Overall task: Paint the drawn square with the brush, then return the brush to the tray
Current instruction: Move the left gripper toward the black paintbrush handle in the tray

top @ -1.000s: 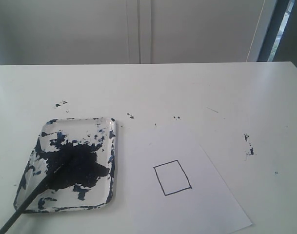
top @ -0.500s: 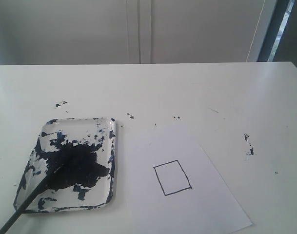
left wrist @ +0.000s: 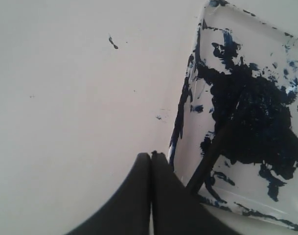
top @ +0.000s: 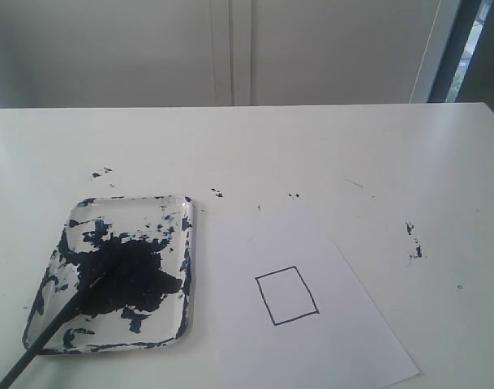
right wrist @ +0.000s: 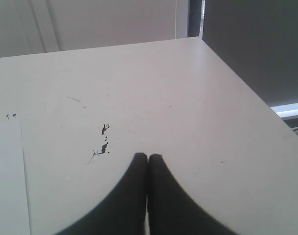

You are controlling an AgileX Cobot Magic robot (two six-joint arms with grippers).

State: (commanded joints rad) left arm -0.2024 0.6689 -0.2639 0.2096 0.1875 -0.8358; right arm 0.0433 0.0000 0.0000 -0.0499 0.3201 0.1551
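brush (top: 48, 332) resting in paint-blotched tray (top: 129, 212), drawn square (top: 286, 295) blank, left end effector (left wrist: 150, 155) closed, right end effector (right wrist: 148, 156) closed

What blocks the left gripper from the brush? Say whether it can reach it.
Probably yes. The left gripper hangs right beside the brush handle, which juts over the rim of the tray, and nothing lies between them. Its jaws are shut, though, so it must open first.
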